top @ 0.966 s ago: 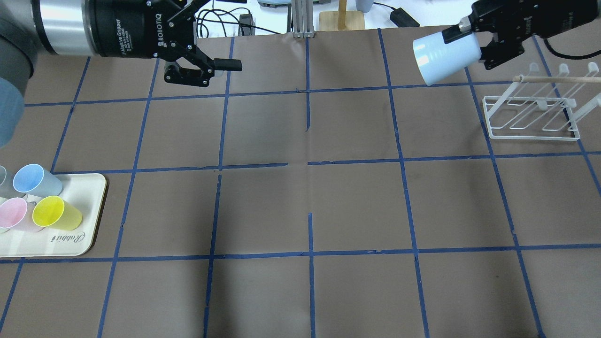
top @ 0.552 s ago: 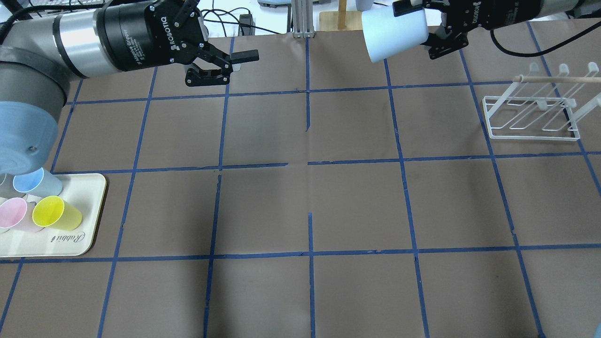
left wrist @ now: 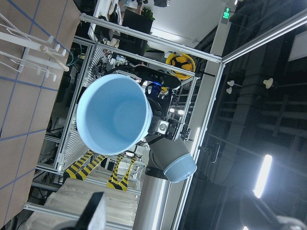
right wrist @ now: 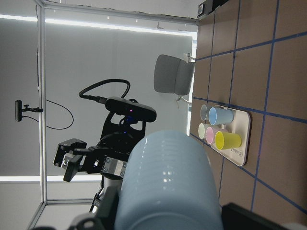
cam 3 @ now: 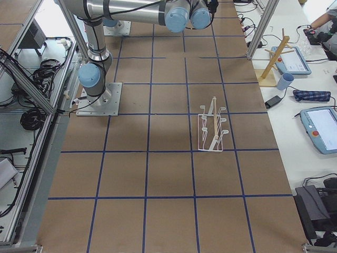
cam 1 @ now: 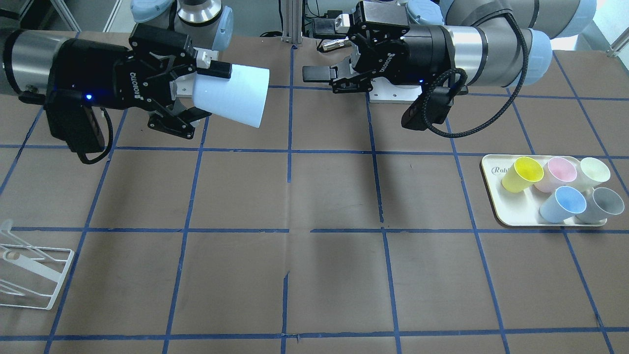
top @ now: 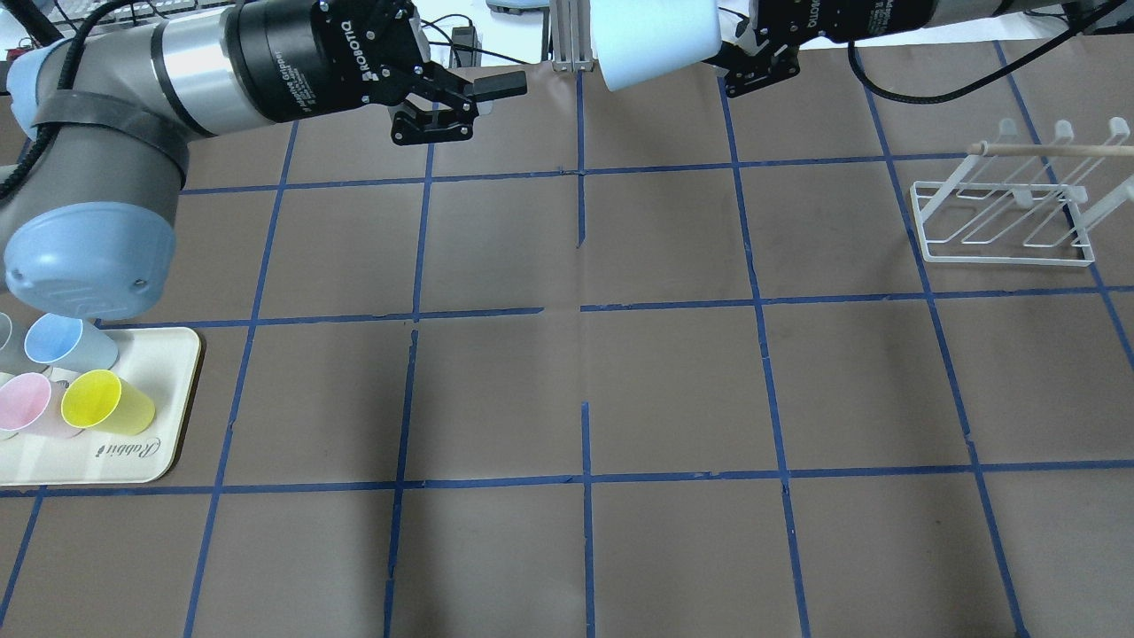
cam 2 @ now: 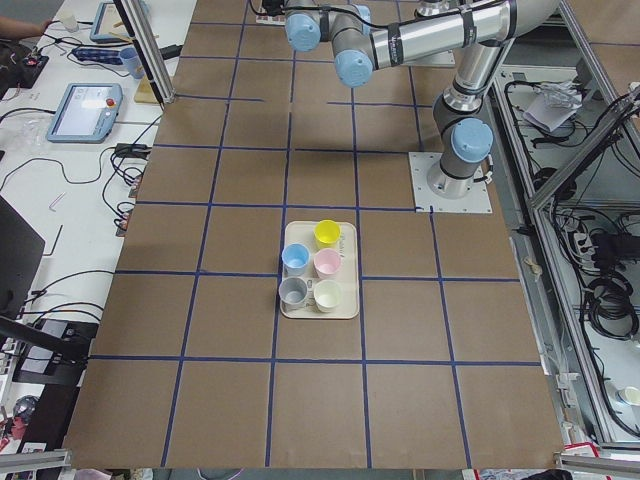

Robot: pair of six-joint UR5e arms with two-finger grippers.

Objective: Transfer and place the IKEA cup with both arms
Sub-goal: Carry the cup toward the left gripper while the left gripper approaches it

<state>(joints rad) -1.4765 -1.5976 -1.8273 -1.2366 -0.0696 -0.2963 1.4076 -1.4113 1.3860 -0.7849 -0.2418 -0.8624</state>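
Cup [cam 1: 238,96], pale blue, tapered, held sideways by right tool [cam 1: 200,96].

From overhead, the top edge slices off the upper part of the IKEA cup [top: 654,40] and most of the right gripper [top: 735,49]. The tray [top: 177,354] runs off the left edge, taking most of the grey tumbler [top: 7,350] with it. The front-facing view clips the wire rack [cam 1: 63,278]. The left wrist camera catches both blurred fingers [left wrist: 96,214]. Both side views cut the arms off at the top
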